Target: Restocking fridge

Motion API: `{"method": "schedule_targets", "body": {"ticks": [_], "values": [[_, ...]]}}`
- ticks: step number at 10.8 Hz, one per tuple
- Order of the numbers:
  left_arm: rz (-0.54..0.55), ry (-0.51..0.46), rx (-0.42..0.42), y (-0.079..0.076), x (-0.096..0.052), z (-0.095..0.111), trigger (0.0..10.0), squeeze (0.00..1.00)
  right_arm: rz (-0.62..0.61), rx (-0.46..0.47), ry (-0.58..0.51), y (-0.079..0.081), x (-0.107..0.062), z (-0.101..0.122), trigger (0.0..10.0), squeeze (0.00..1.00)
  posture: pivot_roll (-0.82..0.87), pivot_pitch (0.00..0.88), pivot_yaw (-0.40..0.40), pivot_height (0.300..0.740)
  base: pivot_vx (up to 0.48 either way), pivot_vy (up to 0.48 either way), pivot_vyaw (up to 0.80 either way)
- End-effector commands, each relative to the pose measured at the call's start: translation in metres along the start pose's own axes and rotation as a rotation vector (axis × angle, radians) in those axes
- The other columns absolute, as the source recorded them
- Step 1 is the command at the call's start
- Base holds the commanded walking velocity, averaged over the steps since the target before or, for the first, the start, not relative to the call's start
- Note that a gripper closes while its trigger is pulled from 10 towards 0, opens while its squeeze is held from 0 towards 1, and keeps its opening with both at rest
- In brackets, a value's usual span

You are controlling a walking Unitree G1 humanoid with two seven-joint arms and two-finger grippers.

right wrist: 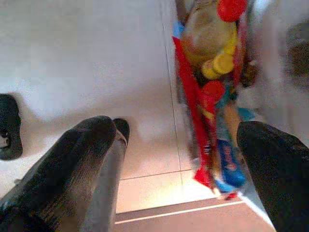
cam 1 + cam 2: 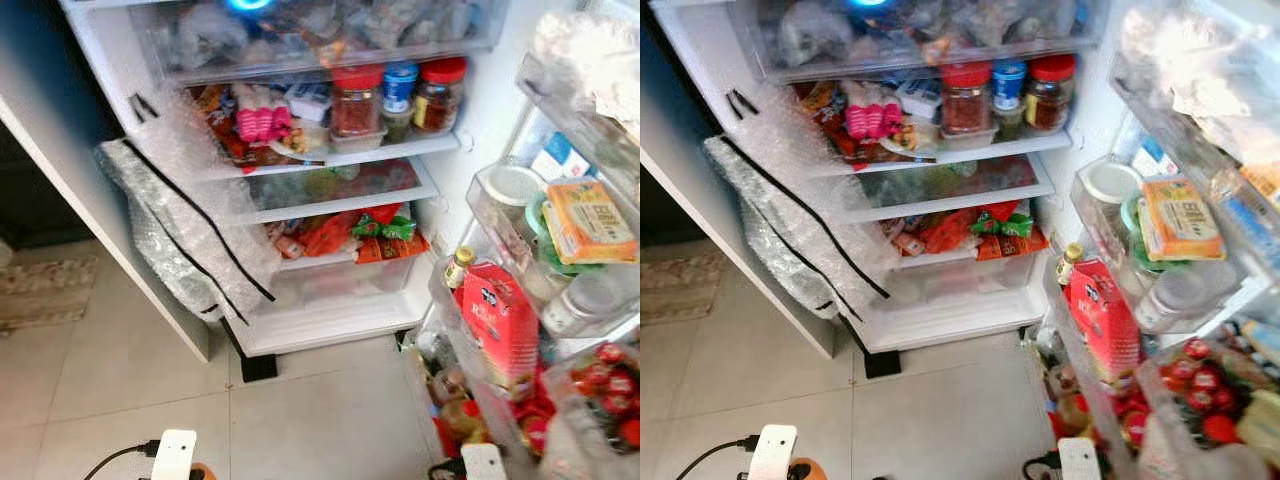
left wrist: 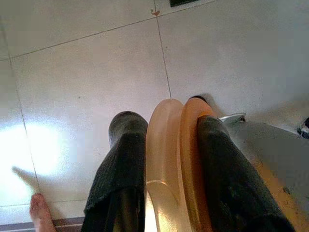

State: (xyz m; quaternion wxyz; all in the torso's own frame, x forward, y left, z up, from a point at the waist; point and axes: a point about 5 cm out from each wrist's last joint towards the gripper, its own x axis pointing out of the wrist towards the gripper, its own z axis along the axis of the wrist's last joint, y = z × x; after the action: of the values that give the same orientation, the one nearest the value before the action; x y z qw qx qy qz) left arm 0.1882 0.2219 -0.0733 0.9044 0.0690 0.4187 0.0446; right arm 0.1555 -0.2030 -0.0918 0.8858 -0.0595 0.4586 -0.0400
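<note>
The fridge (image 2: 330, 330) stands open in front of me, its shelves packed with red-lidded jars (image 2: 356, 100), a pink packet (image 2: 262, 122) and red and green packets (image 2: 375, 232). My left gripper (image 3: 166, 121) hangs low over the tiled floor, shut on a tan-orange, curved plastic thing (image 3: 169, 159). Its white wrist (image 2: 175, 455) shows at the bottom of the left eye view. My right gripper (image 1: 181, 130) is open with nothing in it. It hangs over the floor beside the lowest door bin's packets and bottles (image 1: 212, 63).
The open door at the right holds bins with a red carton (image 2: 500, 320), a yellow packet (image 2: 588, 220) and a white-lidded tub (image 2: 512, 185). Bubble wrap (image 2: 170, 220) hangs off the fridge's left side. A rug (image 2: 45, 290) lies at the left. A person's bare toe (image 3: 38, 212) shows by the floor tiles.
</note>
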Motion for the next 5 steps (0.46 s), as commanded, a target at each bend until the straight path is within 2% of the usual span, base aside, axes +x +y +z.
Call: {"method": "schedule_targets", "body": {"ticks": [1,2,5], "values": [[-0.042,0.023,0.000,-0.011,-0.001,-0.006,10.0,0.00,0.008,0.007,0.020,0.002,-0.001,-0.005,10.0,0.00,0.03,0.143,-0.008,0.740,0.000,0.000,0.00],[-0.044,-0.009,-0.002,-0.013,0.001,0.002,10.0,0.00,0.012,0.008,0.021,0.002,-0.001,-0.006,10.0,0.00,0.03,0.143,-0.009,0.740,0.000,0.000,0.00],[-0.116,-0.337,-0.065,-0.016,0.006,0.083,10.0,0.00,0.034,-0.002,0.036,0.004,-0.002,-0.009,10.0,0.00,0.04,0.142,-0.009,0.740,0.000,0.000,0.00]]}}
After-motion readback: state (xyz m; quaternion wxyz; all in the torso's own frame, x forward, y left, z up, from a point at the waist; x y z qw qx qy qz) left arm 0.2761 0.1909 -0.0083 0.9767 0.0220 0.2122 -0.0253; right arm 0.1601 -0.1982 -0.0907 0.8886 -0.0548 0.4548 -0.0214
